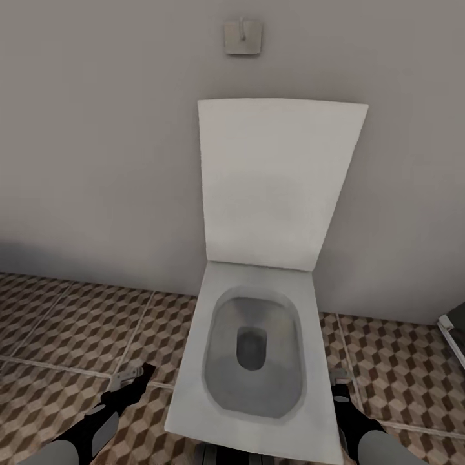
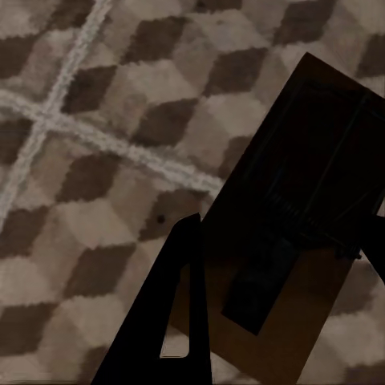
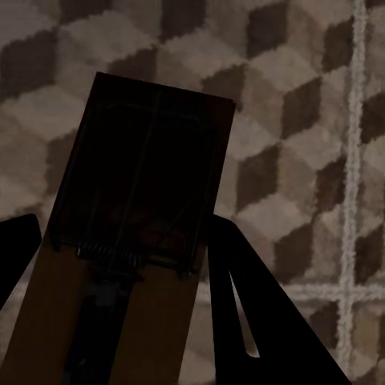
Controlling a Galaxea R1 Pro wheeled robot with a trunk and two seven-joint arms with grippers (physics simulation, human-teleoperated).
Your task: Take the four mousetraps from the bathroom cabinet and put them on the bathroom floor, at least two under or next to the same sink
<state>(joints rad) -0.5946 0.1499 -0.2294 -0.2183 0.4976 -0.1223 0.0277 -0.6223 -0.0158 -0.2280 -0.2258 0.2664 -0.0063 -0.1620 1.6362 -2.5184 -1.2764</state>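
Jaws of both arms are clamped, each on one mousetrap. At the left wrist, the left trap is a dark brown wooden slab with a wire spring across it; it sits between the two black fingers and hangs tilted above the floor. At the right wrist, the right trap is the same kind of slab, in shadow, with its coil spring across the middle, and a black finger presses on each long side. Both traps are above the floor and I cannot tell how far from it. The floor has tiles with a brown, beige and white cube pattern and pale grout lines. In the head view, the left gripper is low at the left, over the tiles, just beside the toilet. The right gripper is low at the right, close to the other side of the bowl. The traps are too small to make out there. The toilet is white, its lid stands open against the grey wall, and the bowl is grey inside. A small square plate is on the wall above the lid. At the right edge of this view a bit of a white object stands on the tiles; I cannot tell what it is.
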